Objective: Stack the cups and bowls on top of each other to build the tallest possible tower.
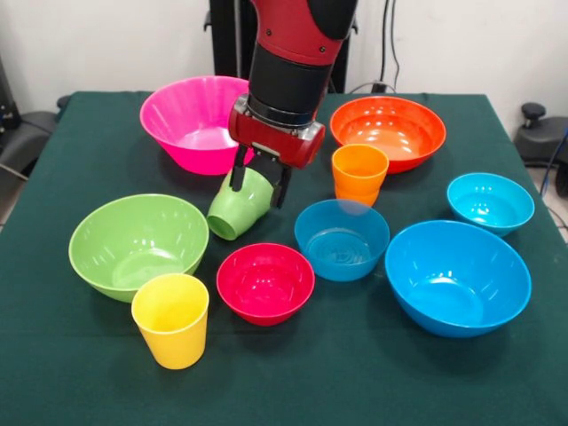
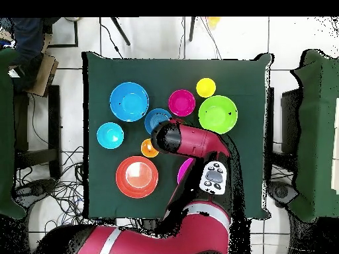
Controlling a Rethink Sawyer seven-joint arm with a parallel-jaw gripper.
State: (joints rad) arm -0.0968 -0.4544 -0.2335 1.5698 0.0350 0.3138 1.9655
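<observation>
The green cup (image 1: pixel 238 208) is tilted under the gripper (image 1: pixel 260 185), whose two dark fingers are open around it while its open mouth points down and toward the camera. Whether its lower rim touches the green tablecloth (image 1: pixel 80 355) cannot be judged with certainty from the front view. In the overhead view the cup is hidden beneath the arm (image 2: pixel 189 142).

The step in hand is judged to be the reaching for a first cup; no stack has yet been built, and every other piece stands alone and mouth-up on the cloth. The pink bowl (image 1: pixel 197 122) lies just behind the gripper and the large orange bowl (image 1: pixel 389 131) to the far right. The orange cup (image 1: pixel 359 175) stands near the gripper's right in the picture, just behind the mid-sized blue bowl (image 1: pixel 342 239). The red bowl (image 1: pixel 265 282) is in front, below the green cup, with the light green bowl (image 1: pixel 138 244) and the yellow cup (image 1: pixel 171 319) to the left. The large blue bowl (image 1: pixel 457 276) and the small cyan bowl (image 1: pixel 490 202) sit at the right.

For the next move, the cup would need to be grasped, then levelled before release, since a tilted cup set on a curved bowl is likely to roll. A wide bowl would probably serve best as the foundation.
</observation>
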